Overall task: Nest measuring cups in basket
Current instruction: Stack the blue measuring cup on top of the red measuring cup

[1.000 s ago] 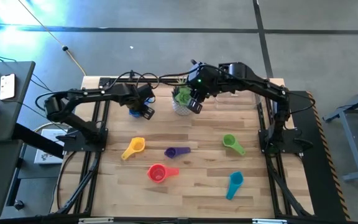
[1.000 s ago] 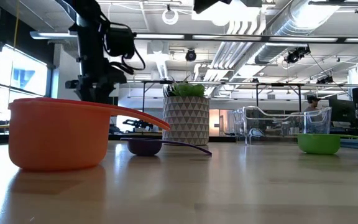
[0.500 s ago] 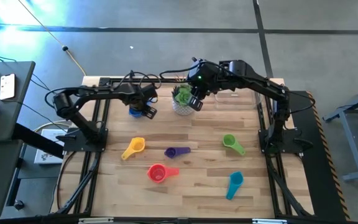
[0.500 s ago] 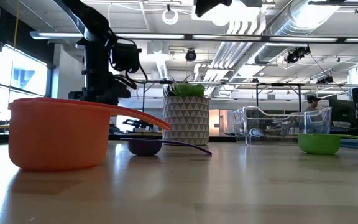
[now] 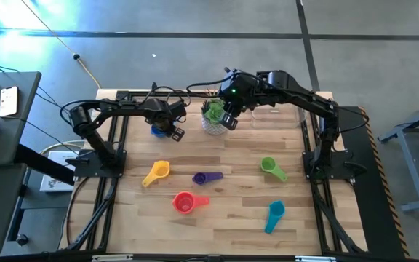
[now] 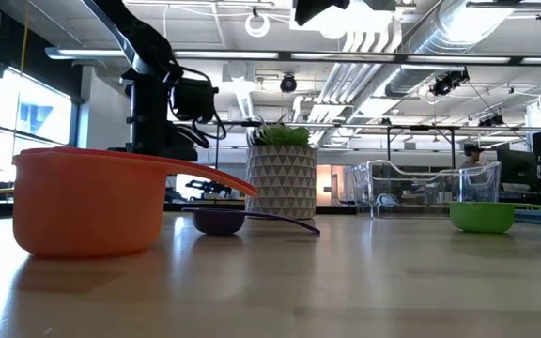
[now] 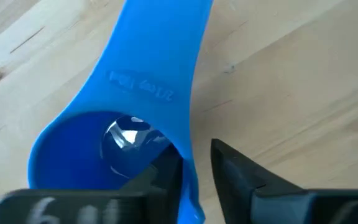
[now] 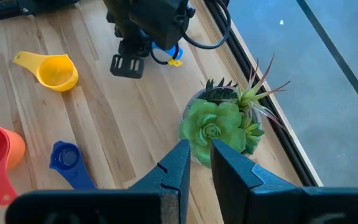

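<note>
My left gripper (image 5: 172, 129) is at the far left of the table, closing on the blue measuring cup (image 5: 158, 132). Yellow (image 5: 156, 173), purple (image 5: 208, 177), red-orange (image 5: 185, 202), green (image 5: 270, 167) and teal (image 5: 274, 215) cups lie apart on the table, bowls up. A seventh cup does not show. The clear basket (image 6: 430, 188) stands at the far edge behind the green cup (image 6: 482, 216); in the high view my right arm covers only its far part. My right gripper (image 5: 228, 120) hovers slightly open and empty over the plant pot. My left gripper (image 7: 194, 155) has the blue cup's bowl wall (image 7: 188, 177) beside the handle root, one finger (image 7: 160, 177) inside the bowl and one (image 7: 238, 177) outside. The fingers come from above, and the handle (image 7: 157, 50) points away from them. Whether the cup is off the table I cannot tell.
A white patterned pot with a green plant (image 5: 211, 116) stands at the far middle, between both grippers and right under my right gripper (image 8: 199, 146). The loose cups are spread over the near half. Bare wood lies between them and the far edge.
My left arm has stretched toward the table's right, and its gripper has shifted a little toward the plant pot. The blue cup stays about where it was. My right arm has kept still.
</note>
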Robot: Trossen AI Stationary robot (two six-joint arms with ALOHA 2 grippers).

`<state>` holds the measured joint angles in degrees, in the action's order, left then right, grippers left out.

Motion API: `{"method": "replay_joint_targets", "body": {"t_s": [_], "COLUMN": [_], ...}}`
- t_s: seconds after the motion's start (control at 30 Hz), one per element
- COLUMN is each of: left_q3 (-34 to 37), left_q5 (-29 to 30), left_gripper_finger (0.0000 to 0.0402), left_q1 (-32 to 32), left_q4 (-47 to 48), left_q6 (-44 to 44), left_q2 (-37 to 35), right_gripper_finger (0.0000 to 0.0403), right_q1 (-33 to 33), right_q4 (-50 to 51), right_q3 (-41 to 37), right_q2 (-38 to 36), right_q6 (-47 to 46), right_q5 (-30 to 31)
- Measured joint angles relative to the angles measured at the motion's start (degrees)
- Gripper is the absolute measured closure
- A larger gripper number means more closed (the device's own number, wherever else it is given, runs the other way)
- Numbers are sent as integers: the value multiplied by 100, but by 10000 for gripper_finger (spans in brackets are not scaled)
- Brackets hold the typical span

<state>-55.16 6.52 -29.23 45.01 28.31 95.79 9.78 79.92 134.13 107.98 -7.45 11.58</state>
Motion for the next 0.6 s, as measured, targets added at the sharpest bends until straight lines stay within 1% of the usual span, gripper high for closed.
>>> {"method": "replay_joint_targets", "body": {"t_s": [0.2,0.4,0.6], "left_q3": [-2,-56,-283], "left_q5": [0,-61,-126], "left_gripper_finger": [394,396,398], "left_q1": [14,208,754], "left_q4": [15,244,782], "left_q6": [-226,-436,-443], "left_q2": [0,-92,-415], "right_gripper_finger": [348,348,348], "right_q1": [0,0,0], "right_q4": [-2,-83,-136], "right_q3": [0,0,0], "right_q2": [2,2,2], "right_q6": [-1,-8,-16], "right_q5": [0,1,15]}}
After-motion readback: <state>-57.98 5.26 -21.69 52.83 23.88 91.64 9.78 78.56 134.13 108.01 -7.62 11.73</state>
